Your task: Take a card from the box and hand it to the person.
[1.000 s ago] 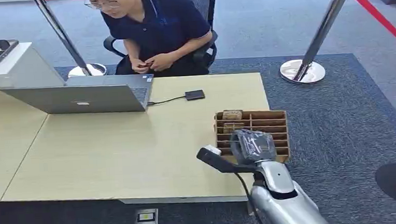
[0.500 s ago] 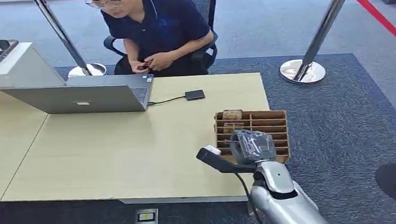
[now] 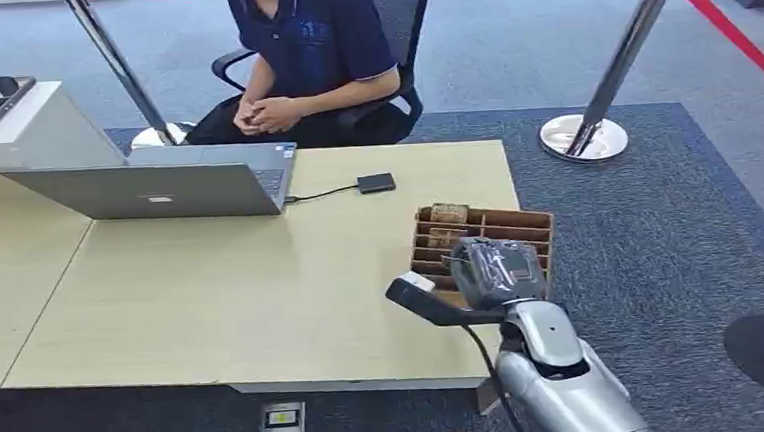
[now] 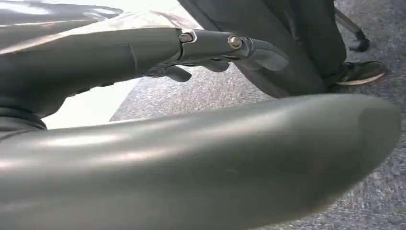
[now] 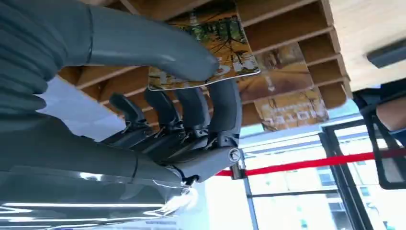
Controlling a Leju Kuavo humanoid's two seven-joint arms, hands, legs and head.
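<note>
Probably an exhibition or office space: roped stanchions (image 3: 590, 83), carpet (image 3: 659, 229), desk (image 3: 212, 286) with laptop (image 3: 156, 188).

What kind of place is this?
Probably an exhibition or demo area set up like a reception desk: stanchion posts with red rope fence it off, a person sits behind a laptop, and a wooden card box stands ready.

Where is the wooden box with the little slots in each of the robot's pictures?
Head view: the wooden box sits on the table's near right corner, partly behind the right hand.
Left wrist view: the box is not in it.
Right wrist view: its wooden dividers run behind the right hand, which pinches a card.
Shared landmark: the right hand.
</note>
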